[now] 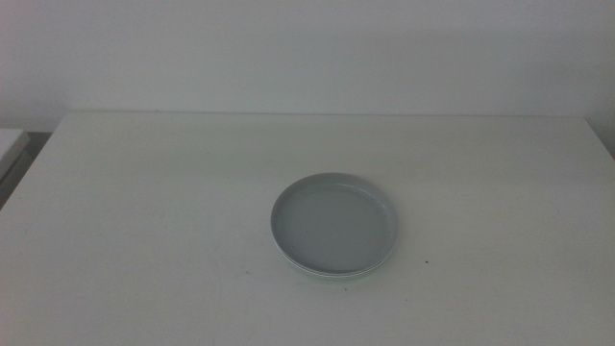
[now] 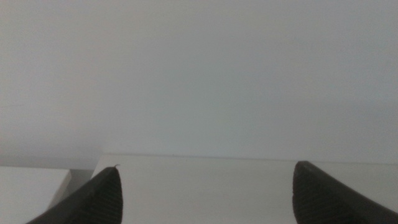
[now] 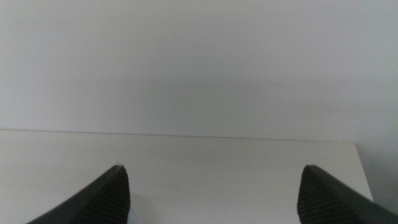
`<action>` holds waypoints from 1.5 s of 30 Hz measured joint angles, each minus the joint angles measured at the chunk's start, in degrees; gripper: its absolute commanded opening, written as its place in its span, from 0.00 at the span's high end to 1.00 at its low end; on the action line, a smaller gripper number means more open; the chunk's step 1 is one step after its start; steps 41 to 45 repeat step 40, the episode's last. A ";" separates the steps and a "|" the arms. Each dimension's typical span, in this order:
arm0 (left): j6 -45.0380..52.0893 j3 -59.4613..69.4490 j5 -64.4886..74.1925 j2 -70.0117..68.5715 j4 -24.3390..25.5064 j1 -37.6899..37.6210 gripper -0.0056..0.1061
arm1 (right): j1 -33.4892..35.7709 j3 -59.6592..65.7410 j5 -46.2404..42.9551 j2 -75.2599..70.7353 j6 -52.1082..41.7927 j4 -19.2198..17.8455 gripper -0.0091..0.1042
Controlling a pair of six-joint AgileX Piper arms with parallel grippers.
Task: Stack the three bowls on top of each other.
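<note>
1. In the middle view a stack of shallow round bowls (image 1: 334,225) sits on the white desk (image 1: 144,221), a little right of centre and towards the near edge.
2. The top bowl is grey, lying flat and upright with its low rim up and nothing inside it.
3. A thin paler edge (image 1: 332,276), whitish to mint, shows just under the grey rim along the near side; how many bowls lie beneath cannot be told from here.
4. No arm shows in the middle view.
5. The left gripper (image 2: 205,193) hangs above the desk, looking along its surface to the far edge and the pale wall beyond. Its two dark jaws stand wide apart with nothing between them.
6. The right gripper (image 3: 214,193) is posed the same way over the desk, its jaws also spread wide and holding nothing.
7. The right wrist view shows a sliver of the bowls beside its left jaw; the left wrist view shows none of them.
8. A few small dark specks (image 1: 426,259) mark the desk near the stack.
</note>
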 measured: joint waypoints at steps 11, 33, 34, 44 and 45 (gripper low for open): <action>0.00 23.65 -6.83 -17.46 0.11 0.00 0.11 | -0.41 29.09 -27.79 -17.42 0.12 -1.53 0.11; 0.00 45.80 -8.67 -33.16 1.68 0.13 0.11 | -6.55 68.60 -28.03 -51.64 0.22 -6.88 0.11; 0.00 45.95 -8.77 -33.16 1.68 0.13 0.11 | -6.55 68.60 -28.13 -51.64 0.22 -6.91 0.11; 0.00 46.16 -9.13 -33.16 1.83 0.13 0.11 | -6.55 68.60 -28.13 -51.64 0.22 -7.01 0.11; 0.00 46.16 -9.13 -33.16 1.83 0.13 0.11 | -6.55 68.60 -28.13 -51.64 0.22 -7.01 0.11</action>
